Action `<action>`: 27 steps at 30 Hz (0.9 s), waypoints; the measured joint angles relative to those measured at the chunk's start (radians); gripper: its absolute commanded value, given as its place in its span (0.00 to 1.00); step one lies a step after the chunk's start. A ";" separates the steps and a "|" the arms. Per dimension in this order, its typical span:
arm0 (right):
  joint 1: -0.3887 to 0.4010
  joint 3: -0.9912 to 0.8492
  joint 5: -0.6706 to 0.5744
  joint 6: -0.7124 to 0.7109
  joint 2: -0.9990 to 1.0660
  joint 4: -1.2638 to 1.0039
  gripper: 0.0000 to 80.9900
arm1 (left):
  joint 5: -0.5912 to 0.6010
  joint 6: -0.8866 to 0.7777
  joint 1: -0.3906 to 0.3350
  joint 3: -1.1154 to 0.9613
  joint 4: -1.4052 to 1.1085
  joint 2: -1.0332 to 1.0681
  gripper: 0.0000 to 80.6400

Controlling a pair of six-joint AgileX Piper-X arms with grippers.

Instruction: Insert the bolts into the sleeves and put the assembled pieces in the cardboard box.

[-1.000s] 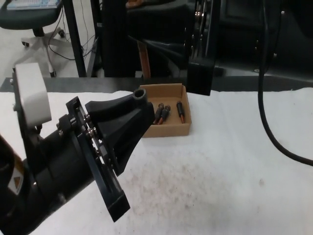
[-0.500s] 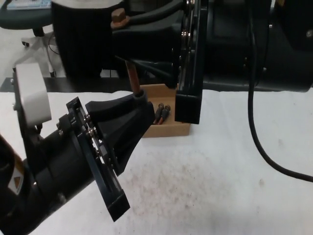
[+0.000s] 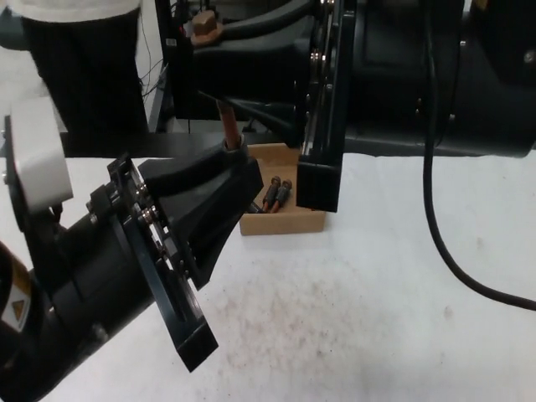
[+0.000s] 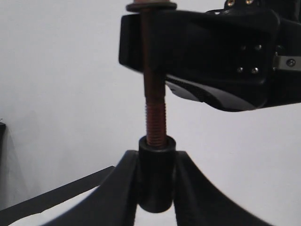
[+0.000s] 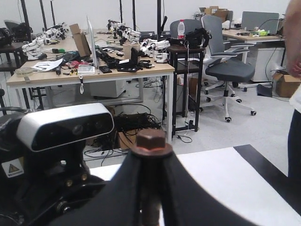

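Left wrist view: left pincer [image 4: 157, 188] clenched on black sleeve [image 4: 156, 160] — upright, copper bolt [image 4: 153, 84] tip entering its top. Right pincer [image 5: 150, 162] grasping bolt just under head. High view: pair held aloft by cardboard box [image 3: 280, 221] left edge — at least three assembled pieces [image 3: 276, 194] inside box, box on bench [image 3: 377, 293].

**Two grippers stacked by the cardboard box [image 3: 280, 222]**

The left arm slants up from the near left of the box, its left gripper [image 3: 234, 156] clamped on an upright sleeve [image 4: 156, 179]. The right gripper [image 3: 204, 33] hangs directly above, fingers closed on a vertical bolt [image 4: 153, 113].
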 measured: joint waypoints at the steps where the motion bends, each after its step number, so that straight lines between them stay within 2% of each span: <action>1: 0.000 0.000 0.003 -0.003 0.000 0.000 0.01 | 0.000 0.000 0.000 0.000 0.000 0.000 0.00; 9: -0.004 0.000 0.009 -0.006 0.000 0.008 0.01 | -0.001 0.000 0.000 0.000 0.004 0.000 0.00; 16: -0.022 0.000 0.005 -0.011 0.000 0.108 0.02 | -0.011 -0.004 0.000 0.000 0.010 0.008 0.00; 19: -0.024 0.000 0.005 -0.013 0.000 0.122 0.18 | -0.011 -0.004 0.000 0.000 0.011 0.008 0.00; 22: -0.024 0.000 0.005 -0.013 -0.002 0.130 0.45 | -0.012 -0.004 0.007 0.000 0.000 0.008 0.00; 24: -0.026 0.000 0.008 -0.013 -0.002 0.137 0.58 | -0.012 -0.004 0.010 0.000 -0.004 0.008 0.00; 27: -0.030 0.000 0.014 -0.017 -0.002 0.151 0.62 | -0.012 -0.004 0.029 0.000 -0.012 0.008 0.00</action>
